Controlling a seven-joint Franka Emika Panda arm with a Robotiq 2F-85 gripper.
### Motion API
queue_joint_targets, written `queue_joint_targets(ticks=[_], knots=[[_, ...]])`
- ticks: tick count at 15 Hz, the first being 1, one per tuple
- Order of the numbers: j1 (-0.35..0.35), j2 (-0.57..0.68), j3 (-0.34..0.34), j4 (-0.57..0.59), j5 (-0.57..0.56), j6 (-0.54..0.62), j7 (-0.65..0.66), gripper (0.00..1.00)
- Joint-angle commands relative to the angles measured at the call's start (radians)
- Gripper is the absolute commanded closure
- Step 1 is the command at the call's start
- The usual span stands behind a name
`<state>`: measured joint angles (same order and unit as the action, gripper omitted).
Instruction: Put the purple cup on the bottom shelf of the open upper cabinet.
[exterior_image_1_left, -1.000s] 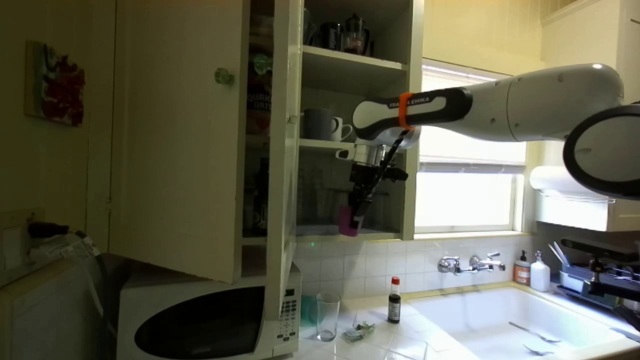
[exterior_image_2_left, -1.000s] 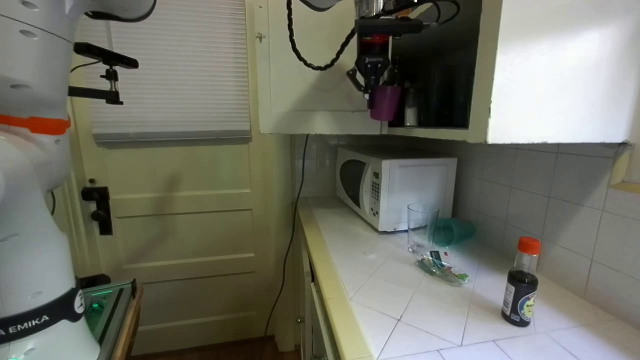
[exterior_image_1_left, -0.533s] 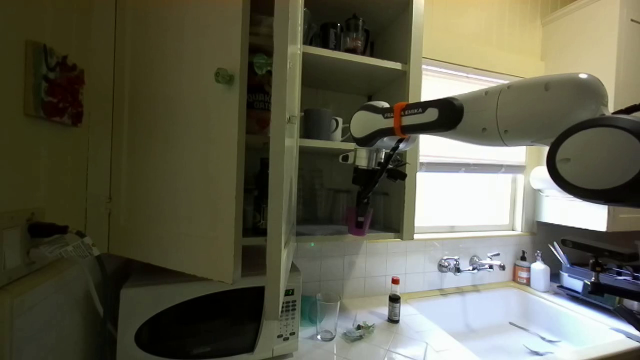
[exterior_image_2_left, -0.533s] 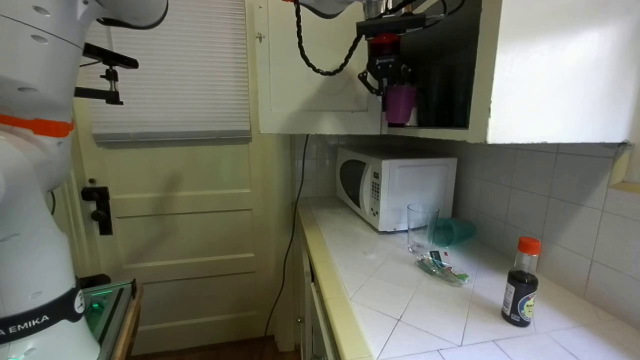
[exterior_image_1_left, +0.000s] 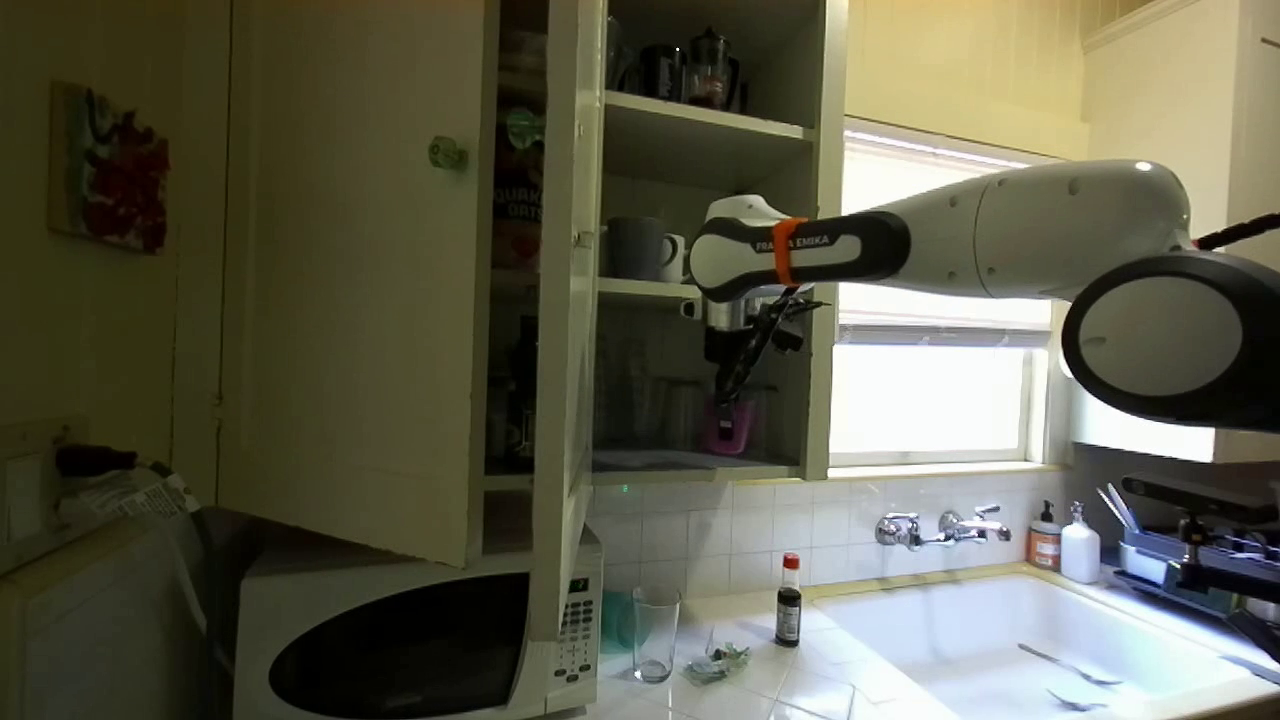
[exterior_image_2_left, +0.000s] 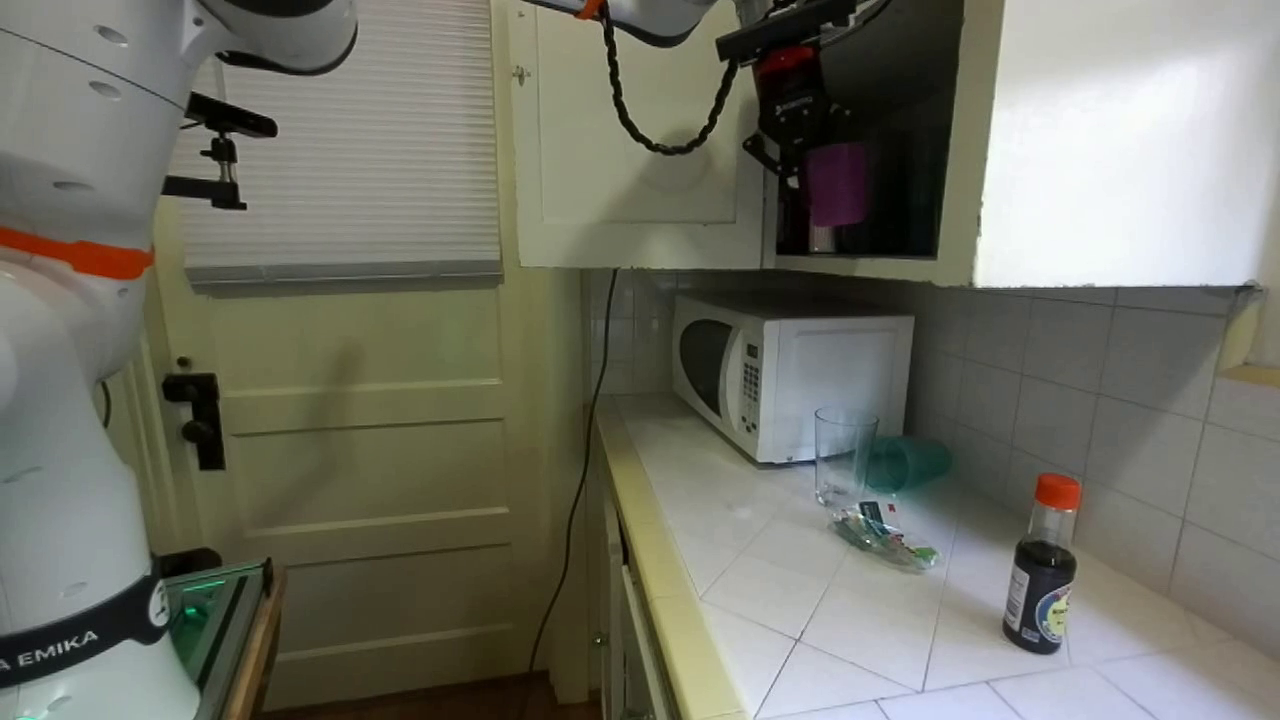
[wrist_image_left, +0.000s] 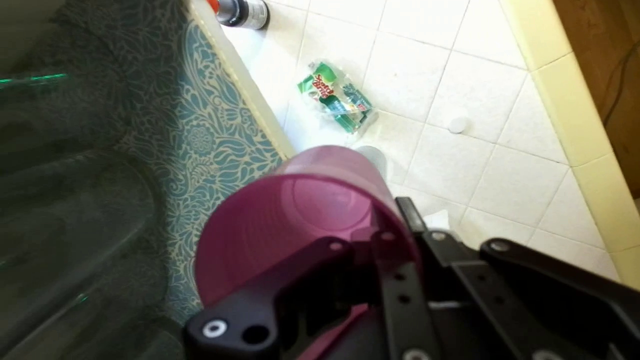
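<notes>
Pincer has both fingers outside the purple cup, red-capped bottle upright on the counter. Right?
Not both: the wrist view shows one finger of the pincer inside the purple cup, the other outside. The red-capped bottle is upright on the counter.

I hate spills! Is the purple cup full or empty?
Empty: the wrist view looks into the cup right to its pink bottom; no drink shows.

Purple cup (exterior_image_2_left: 842, 187) in end effector (exterior_image_2_left: 803, 176) at upper cabinet (exterior_image_2_left: 1120, 140)
</notes>
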<state>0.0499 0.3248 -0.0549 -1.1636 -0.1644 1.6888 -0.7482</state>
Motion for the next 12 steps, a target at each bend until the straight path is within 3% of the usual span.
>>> queue_joint_targets(ticks=[1,4,12], knots=[[0.015,0.059,-0.01,0.073,-0.05,0.046,0.048,0.99],[0.008,0.084,-0.007,0.084,-0.049,0.158,0.054,0.99],[0.004,0.077,0.007,0.04,-0.024,0.246,0.077,0.99]])
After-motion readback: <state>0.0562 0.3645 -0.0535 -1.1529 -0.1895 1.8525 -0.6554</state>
